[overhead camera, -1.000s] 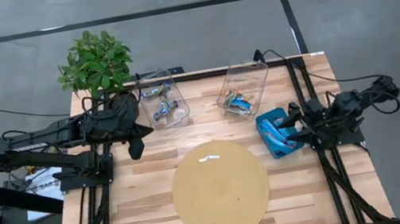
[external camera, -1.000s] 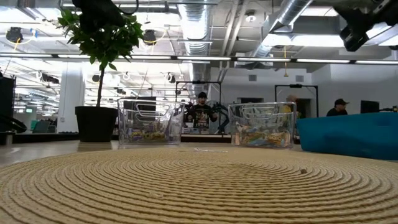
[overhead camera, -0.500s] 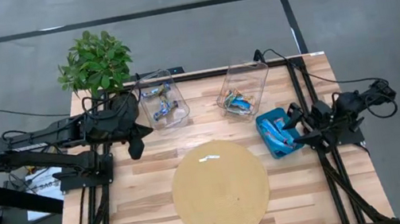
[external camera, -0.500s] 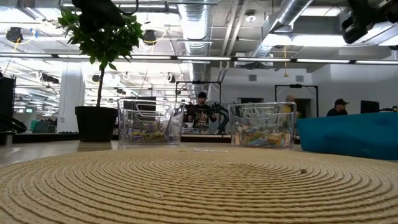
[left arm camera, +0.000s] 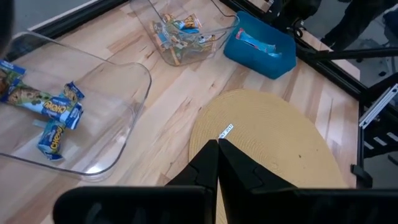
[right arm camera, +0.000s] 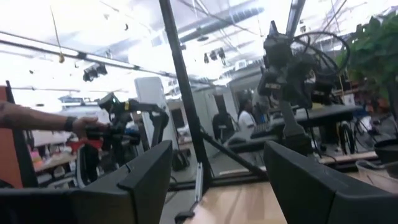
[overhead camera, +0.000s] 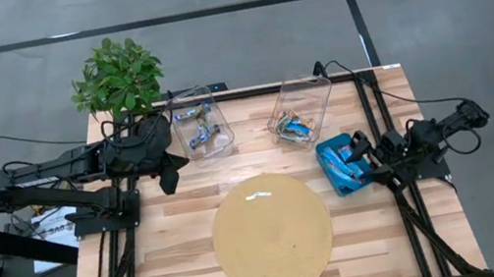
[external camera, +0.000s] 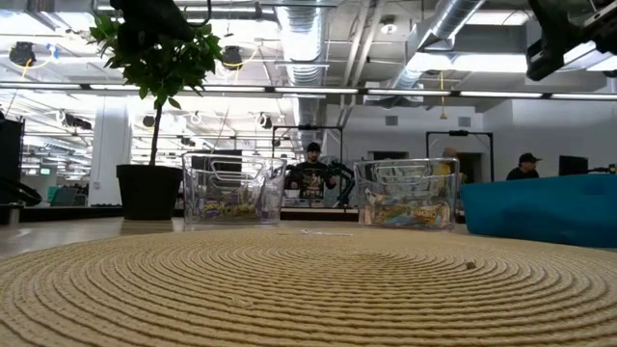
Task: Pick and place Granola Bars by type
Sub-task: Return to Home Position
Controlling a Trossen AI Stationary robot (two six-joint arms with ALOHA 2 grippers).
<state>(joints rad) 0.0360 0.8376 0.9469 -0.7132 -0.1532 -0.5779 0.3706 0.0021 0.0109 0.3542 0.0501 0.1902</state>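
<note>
Granola bars lie in three containers. Blue ones [left arm camera: 53, 115] sit in the left clear bin [overhead camera: 200, 126], multicoloured ones [left arm camera: 180, 37] in the right clear bin [overhead camera: 301, 112], and blue ones [left arm camera: 258, 43] in the teal tray [overhead camera: 328, 177]. My left gripper [overhead camera: 171, 177] hangs shut above the wood left of the left bin; in the left wrist view its gripper [left arm camera: 217, 149] points over the mat. My right gripper [overhead camera: 362, 158] stands open at the tray's right side, raised; in the right wrist view its gripper [right arm camera: 217, 180] frames the room, my left arm and part of the tabletop.
A round woven mat [overhead camera: 272, 234] fills the table's middle, with a small white scrap [overhead camera: 258, 194] near its far edge. A potted plant [overhead camera: 116, 77] stands at the far left corner. People are in the room beyond the table.
My right arm has shifted slightly at the table's right edge, and its gripper has tipped upward while staying open. The bars, bins and tray lie as before.
</note>
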